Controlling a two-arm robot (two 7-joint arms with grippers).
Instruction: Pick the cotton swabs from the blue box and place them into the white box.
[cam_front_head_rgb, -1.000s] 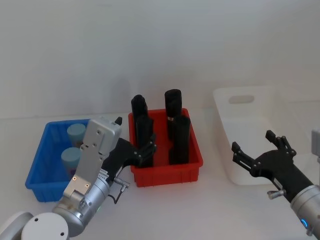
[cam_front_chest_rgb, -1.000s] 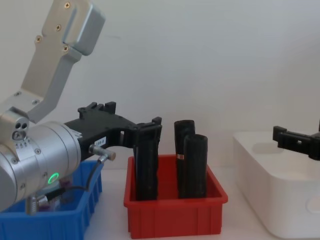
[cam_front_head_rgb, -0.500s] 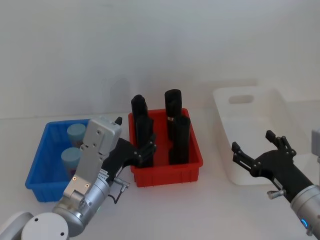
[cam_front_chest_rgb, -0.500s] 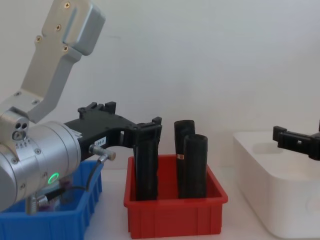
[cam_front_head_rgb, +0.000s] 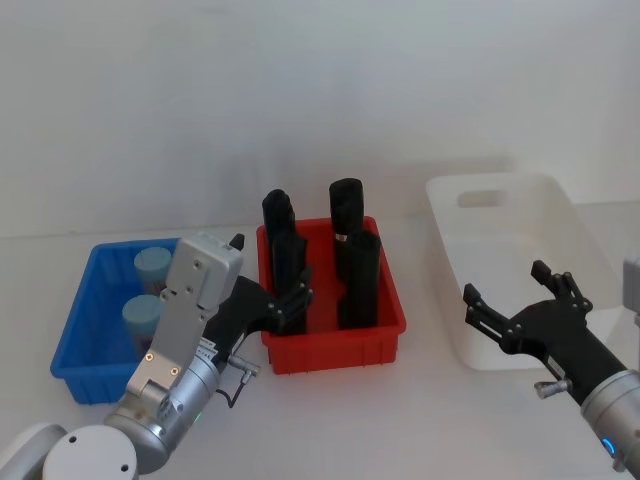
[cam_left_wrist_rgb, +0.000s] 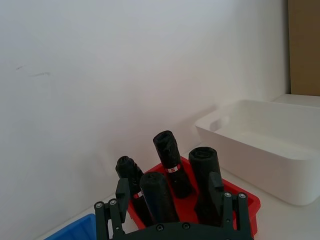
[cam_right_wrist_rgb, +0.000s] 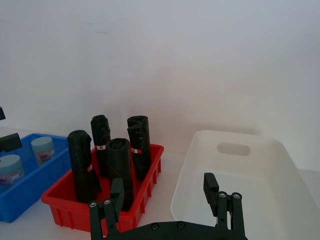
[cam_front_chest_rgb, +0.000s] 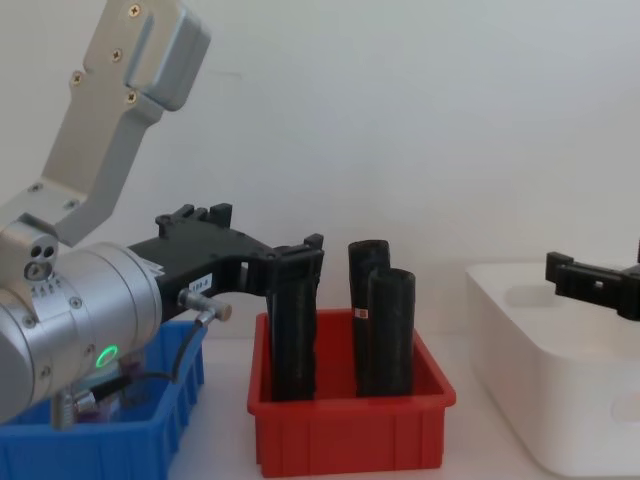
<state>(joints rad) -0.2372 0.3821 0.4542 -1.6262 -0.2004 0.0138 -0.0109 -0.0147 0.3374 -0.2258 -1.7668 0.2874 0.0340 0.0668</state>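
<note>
Two cotton swabs jars with pale blue lids, one (cam_front_head_rgb: 152, 264) behind the other (cam_front_head_rgb: 142, 314), stand in the blue box (cam_front_head_rgb: 72, 322) at the left; the right wrist view also catches them (cam_right_wrist_rgb: 42, 147). The white box (cam_front_head_rgb: 447, 245) sits at the right. My left gripper (cam_front_head_rgb: 270, 263) hovers open between the blue box and the red bin, holding nothing; its fingers (cam_left_wrist_rgb: 120, 192) frame the black cylinders. My right gripper (cam_front_head_rgb: 507, 283) is open and holds nothing, in front of the white box's near-left corner (cam_right_wrist_rgb: 185, 197).
A red bin (cam_front_head_rgb: 335, 347) with several tall black cylinders (cam_front_head_rgb: 358, 280) stands between the two boxes. The silver left forearm (cam_front_chest_rgb: 120, 110) rises over the blue box (cam_front_chest_rgb: 110, 440). A white wall is close behind everything.
</note>
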